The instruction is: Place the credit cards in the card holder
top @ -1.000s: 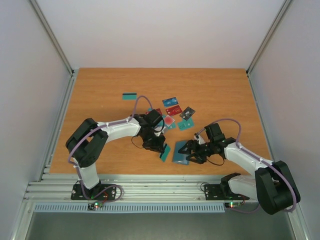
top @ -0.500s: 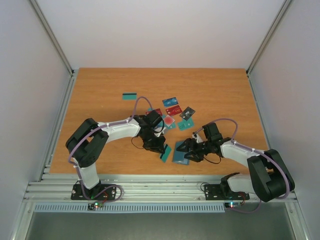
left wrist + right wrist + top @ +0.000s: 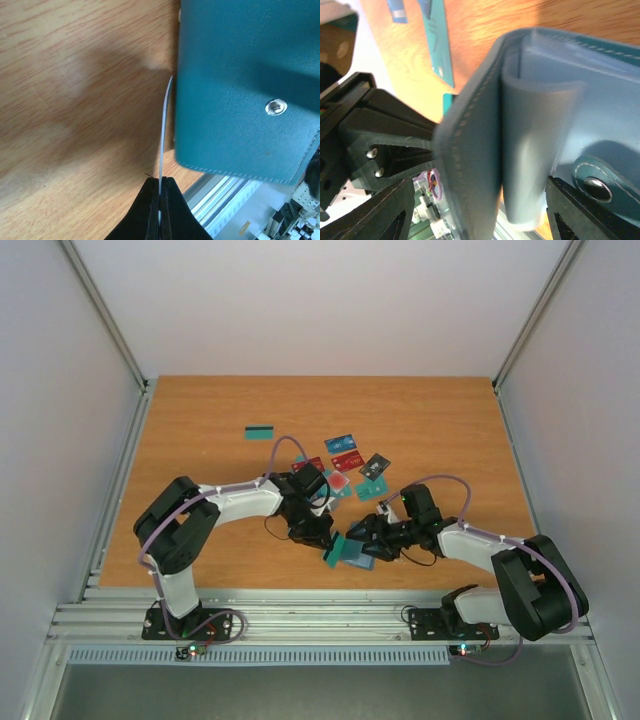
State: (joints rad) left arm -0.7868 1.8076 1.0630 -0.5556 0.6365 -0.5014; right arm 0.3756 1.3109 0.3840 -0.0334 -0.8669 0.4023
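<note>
1. Your left gripper (image 3: 160, 212) is pinched shut on one thin teal card (image 3: 163, 125), held edge-on just beside the card holder (image 3: 235, 90), near the table's (image 3: 200, 410) near edge.
2. Your right gripper (image 3: 487, 210) is around the soft card holder's raised flap with jaws wide.
3. The card is probably light, stiff and slippery, so grip its end.

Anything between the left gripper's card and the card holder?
Nothing. The left wrist view shows only a thin strip of bare table between the held card and the card holder.
</note>
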